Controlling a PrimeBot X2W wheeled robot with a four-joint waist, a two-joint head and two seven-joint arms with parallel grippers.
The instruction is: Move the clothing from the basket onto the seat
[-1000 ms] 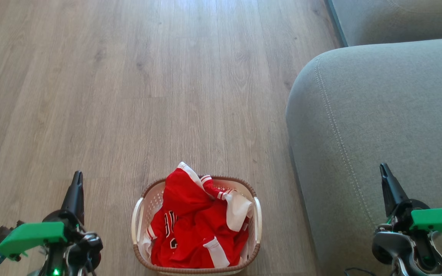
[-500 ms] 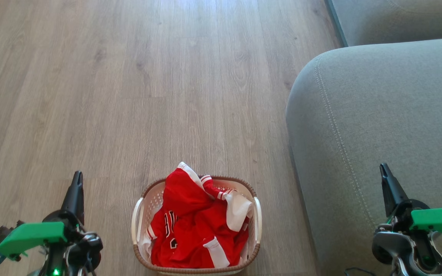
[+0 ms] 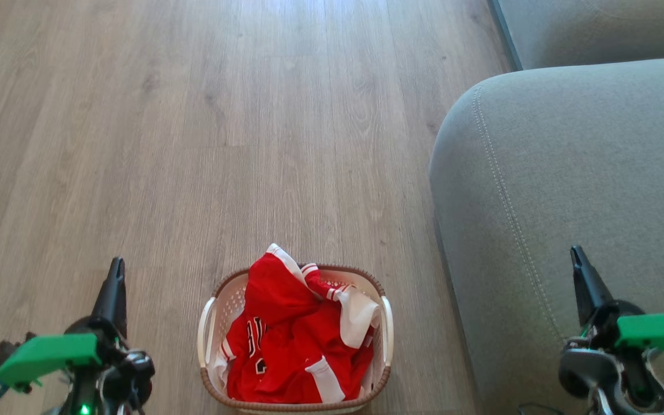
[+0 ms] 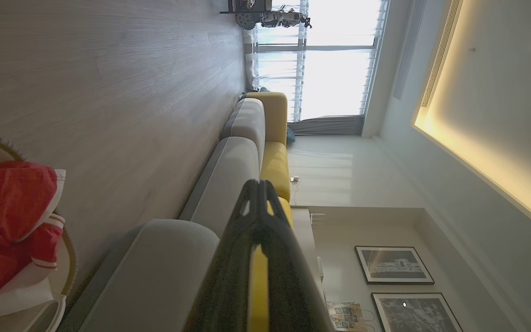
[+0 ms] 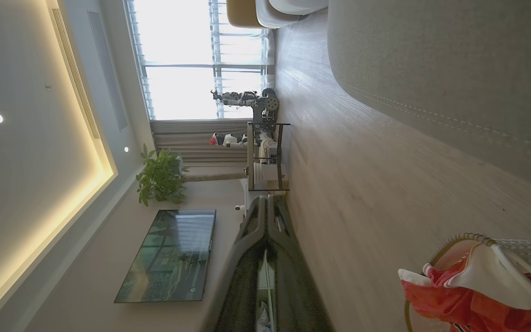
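Red clothing (image 3: 291, 340) with white trim lies heaped in the white basket (image 3: 205, 325), which stands on the wood floor at the bottom centre of the head view. The grey seat (image 3: 568, 173) fills the right side, its rounded stitched edge close to the basket. My left gripper (image 3: 116, 271) hovers left of the basket, fingers together and empty. My right gripper (image 3: 577, 256) hangs over the seat's front part, also shut and empty. In the left wrist view the clothing (image 4: 2, 221) and the seat (image 4: 164, 272) show beside my shut left gripper (image 4: 258, 184). In the right wrist view the clothing (image 5: 459, 304) and the basket (image 5: 519, 249) sit at the lower right, past my shut right gripper (image 5: 265, 199).
Bare wood floor (image 3: 193, 115) stretches ahead and to the left. A second grey cushion (image 3: 597, 29) lies beyond the seat. The right wrist view takes in a television (image 5: 168, 256), a plant (image 5: 162, 177) and a shelf (image 5: 265, 161) near the window.
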